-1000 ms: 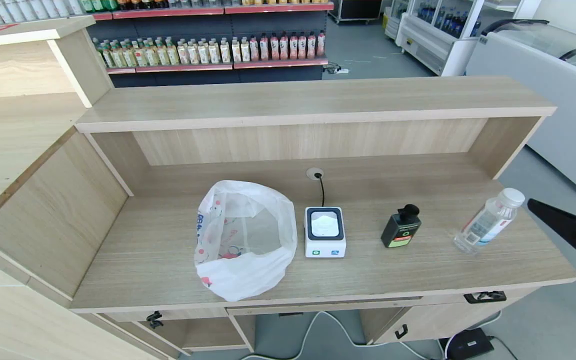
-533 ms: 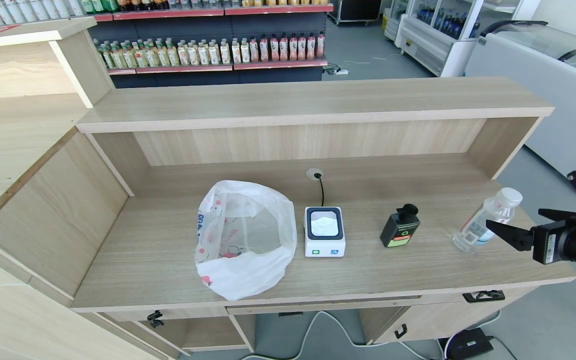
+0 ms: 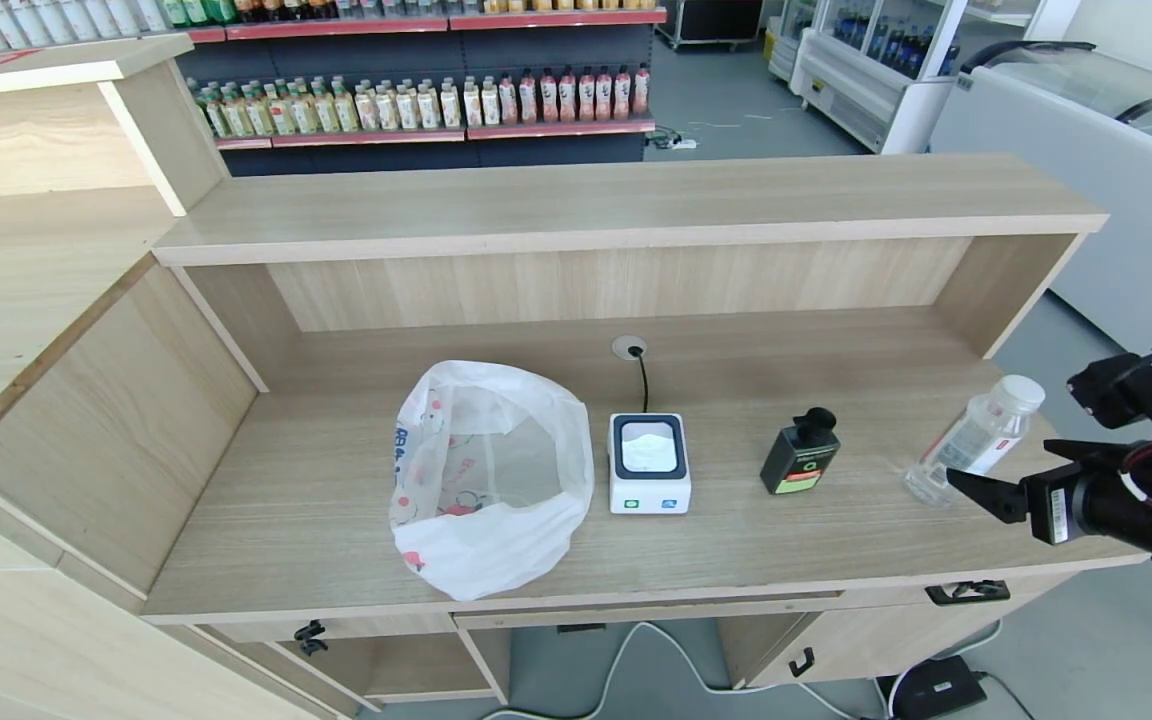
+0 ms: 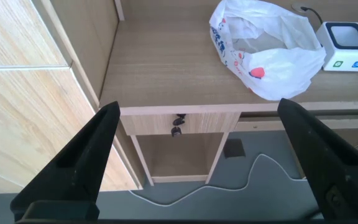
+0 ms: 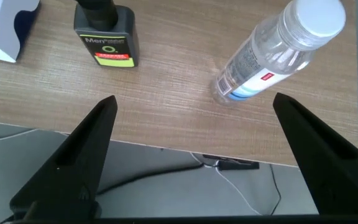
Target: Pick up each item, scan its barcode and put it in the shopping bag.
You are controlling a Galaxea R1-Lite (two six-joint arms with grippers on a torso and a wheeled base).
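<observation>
A clear water bottle [image 3: 971,440] with a white cap stands near the counter's right end; in the right wrist view the water bottle [image 5: 272,53] appears leaning. Left of it is a dark bottle [image 3: 801,455] [image 5: 104,37] with a black cap. A white scanner [image 3: 648,462] [image 4: 347,43] sits mid-counter, beside the open white shopping bag [image 3: 486,475] [image 4: 269,46]. My right gripper [image 3: 1001,462] [image 5: 194,106] is open, just off the front right edge, close to the water bottle and not touching it. My left gripper [image 4: 197,112] is open, high before the counter's left front, holding nothing.
The wooden counter [image 3: 836,540] has a raised back shelf [image 3: 626,205] and side walls. A black cable [image 3: 644,385] runs from the scanner to a hole behind it. Drawers and cables lie under the front edge. Freezers stand to the right.
My right gripper has come in from the right edge of the head view, nearer to the water bottle. The items on the counter stay put.
</observation>
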